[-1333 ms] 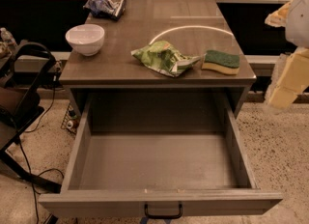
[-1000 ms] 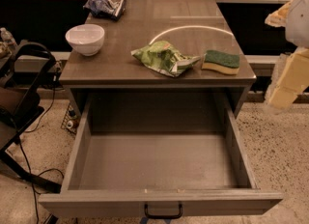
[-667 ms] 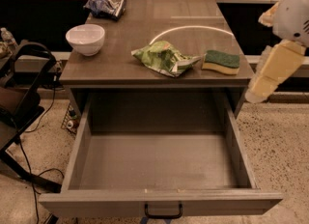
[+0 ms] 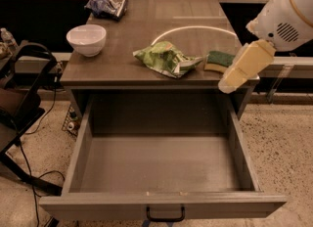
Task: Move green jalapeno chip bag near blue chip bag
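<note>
green jalapeno chip bag (image 4: 166,58) lies crumpled near the front edge of the table (image 4: 146,25), just left of the sponge (image 4: 217,59). you see the gripper (image 4: 243,68) right of both, at the table's front right corner, apart from the bag; it is spread wide open. it has come in from the right since earlier. the blue chip bag (image 4: 106,6) sits back left, well apart.

White bowl (image 4: 86,39) and sponge (image 4: 219,60) on table (image 4: 146,25), drawer (image 4: 156,165) open below
</note>
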Motion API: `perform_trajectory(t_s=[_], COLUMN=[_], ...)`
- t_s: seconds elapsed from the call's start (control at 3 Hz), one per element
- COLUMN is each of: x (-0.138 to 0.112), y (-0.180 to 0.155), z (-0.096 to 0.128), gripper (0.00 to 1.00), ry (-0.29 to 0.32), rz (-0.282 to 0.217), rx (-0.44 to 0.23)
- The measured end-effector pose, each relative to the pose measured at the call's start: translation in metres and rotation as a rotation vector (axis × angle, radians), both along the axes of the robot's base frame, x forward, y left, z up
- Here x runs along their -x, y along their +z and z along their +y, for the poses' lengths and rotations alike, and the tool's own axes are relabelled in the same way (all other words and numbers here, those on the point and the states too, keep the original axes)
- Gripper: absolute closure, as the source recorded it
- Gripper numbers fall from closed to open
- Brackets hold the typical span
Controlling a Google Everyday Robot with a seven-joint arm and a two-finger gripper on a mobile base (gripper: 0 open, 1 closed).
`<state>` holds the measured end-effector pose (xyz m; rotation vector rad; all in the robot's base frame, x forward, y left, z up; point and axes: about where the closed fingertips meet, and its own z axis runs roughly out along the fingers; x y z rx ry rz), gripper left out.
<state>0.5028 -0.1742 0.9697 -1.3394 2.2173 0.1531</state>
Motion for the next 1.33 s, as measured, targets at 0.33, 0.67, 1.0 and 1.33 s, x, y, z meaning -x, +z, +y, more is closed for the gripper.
perform_trajectory(t_s=[0.33, 0.67, 1.0, 1.33], x=[-0.013, -0.013, -0.04, -0.106], y=[0.008, 0.008, -0.004, -0.031], z=[0.005, 0.005, 0.019, 0.047], gripper=[0.0, 0.0, 0.0, 0.0], ry=[-0.013, -0.013, -0.069, -0.154], rz=[-0.054, -0.054, -0.07, -0.099], rx=[-0.029, -0.029, -0.071, -0.192])
